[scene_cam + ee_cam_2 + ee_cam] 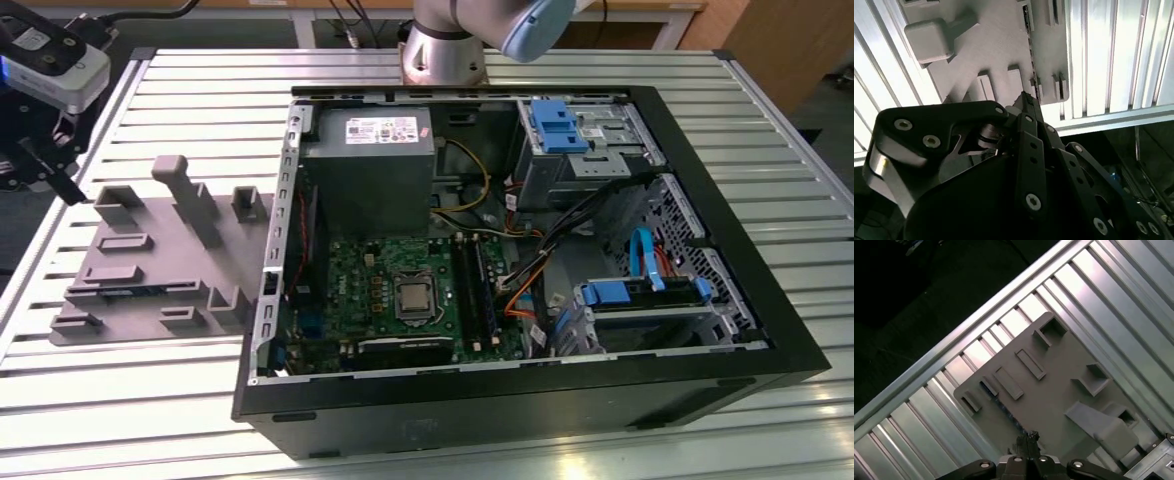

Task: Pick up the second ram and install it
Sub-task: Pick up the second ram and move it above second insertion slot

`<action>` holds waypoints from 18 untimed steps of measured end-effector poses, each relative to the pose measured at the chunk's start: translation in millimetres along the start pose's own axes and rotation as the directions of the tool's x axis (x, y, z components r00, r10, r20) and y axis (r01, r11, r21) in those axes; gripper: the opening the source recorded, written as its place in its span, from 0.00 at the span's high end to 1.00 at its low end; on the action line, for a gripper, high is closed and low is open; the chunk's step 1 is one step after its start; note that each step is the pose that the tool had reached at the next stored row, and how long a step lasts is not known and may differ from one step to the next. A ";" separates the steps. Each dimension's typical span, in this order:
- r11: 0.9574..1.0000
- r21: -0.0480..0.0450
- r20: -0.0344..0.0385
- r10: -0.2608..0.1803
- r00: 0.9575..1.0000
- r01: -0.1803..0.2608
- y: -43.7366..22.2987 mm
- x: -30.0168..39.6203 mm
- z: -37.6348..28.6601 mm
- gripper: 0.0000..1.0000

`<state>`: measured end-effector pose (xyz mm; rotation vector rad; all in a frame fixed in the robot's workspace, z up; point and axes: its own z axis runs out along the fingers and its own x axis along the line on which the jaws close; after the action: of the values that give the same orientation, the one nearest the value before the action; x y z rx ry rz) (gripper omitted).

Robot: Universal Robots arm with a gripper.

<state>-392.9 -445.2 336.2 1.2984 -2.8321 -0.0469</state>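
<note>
The second ram (127,291) stands on edge in the grey holder plate (167,245), low at the exterior view's left, right beside the open computer case (534,400) that takes up the middle and right. In the first wrist view the gripper (1027,437) hangs over the holder's edge, fingers together, gripping nothing
</note>
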 end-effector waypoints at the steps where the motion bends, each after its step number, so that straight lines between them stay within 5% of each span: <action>1: 1.000 0.000 -0.001 -0.016 1.000 0.016 0.0 0.0 0.0 0.89; 9: 0.990 0.001 -0.005 -0.139 0.990 0.139 0.0 0.0 0.4 0.89; 18: 0.965 0.002 -0.010 -0.262 0.965 0.262 -0.1 0.2 1.4 0.89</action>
<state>-393.0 -445.3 334.8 1.6603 -2.6321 -0.0409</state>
